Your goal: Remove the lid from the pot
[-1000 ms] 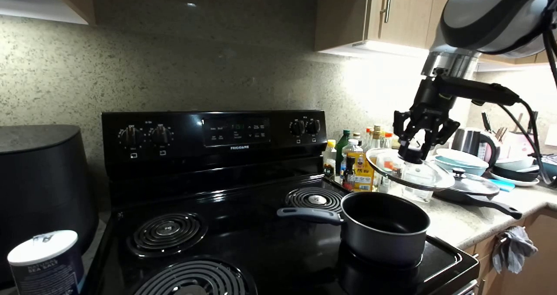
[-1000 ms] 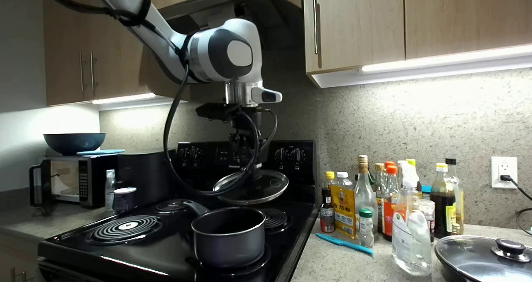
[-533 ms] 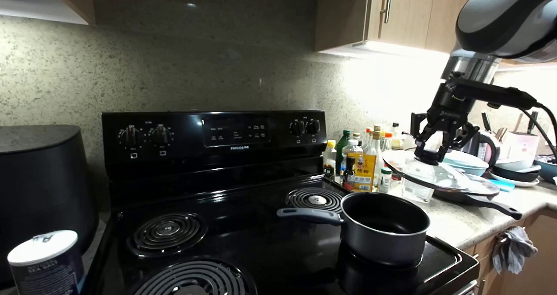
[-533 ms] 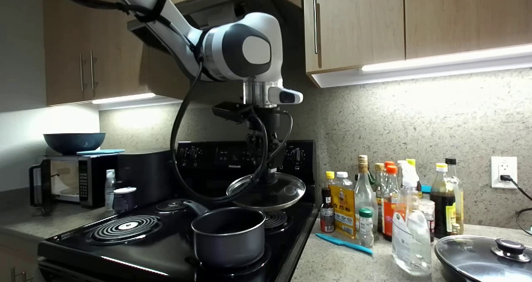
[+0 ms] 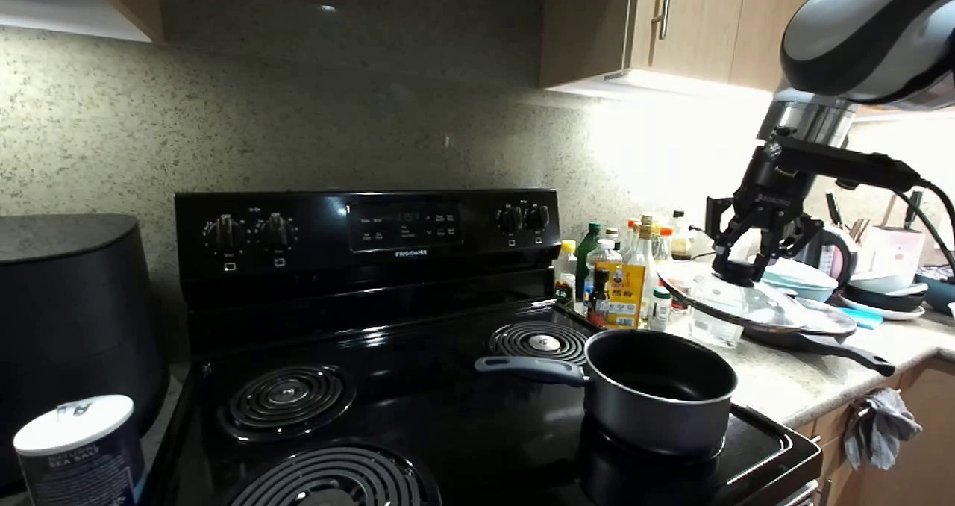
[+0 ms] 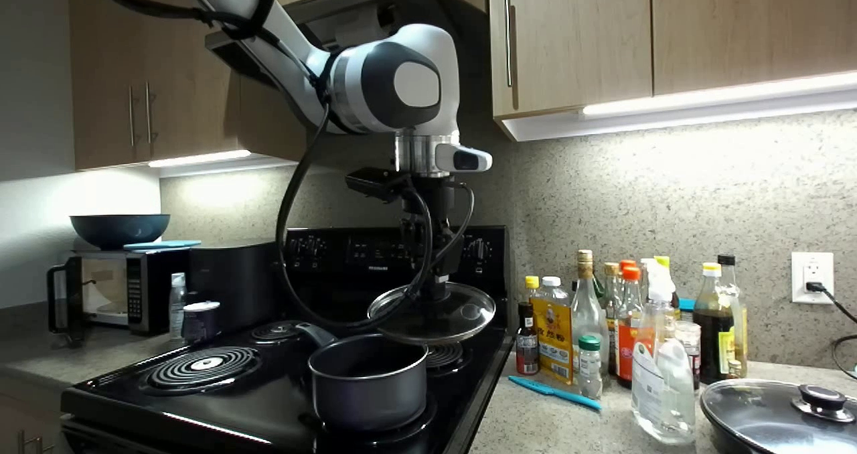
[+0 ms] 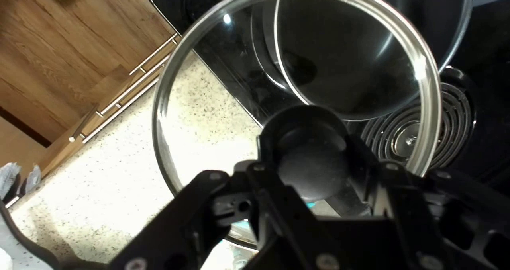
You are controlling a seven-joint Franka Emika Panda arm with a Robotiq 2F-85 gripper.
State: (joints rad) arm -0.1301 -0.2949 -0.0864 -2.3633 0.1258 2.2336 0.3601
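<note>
Clear glass, the lid [image 6: 445, 319] hangs tilted below the hand [image 5: 738, 266], which clasps its dark knob [image 7: 312, 170]. Lower left of the hand in both exterior views stands the uncovered pot [image 5: 660, 418]; bottles [image 6: 625, 347] and a lidded pan [image 6: 770, 417] crowd the worktop [image 6: 509, 414], seemingly clear of the hand.

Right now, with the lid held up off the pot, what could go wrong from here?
The tool grips the lid only by its knob, so the glass might slip or tip. In the wrist view the lid partly overlaps the pot; lowered there, it could strike it. Carried toward the bottles on the counter, it may knock some over.
</note>
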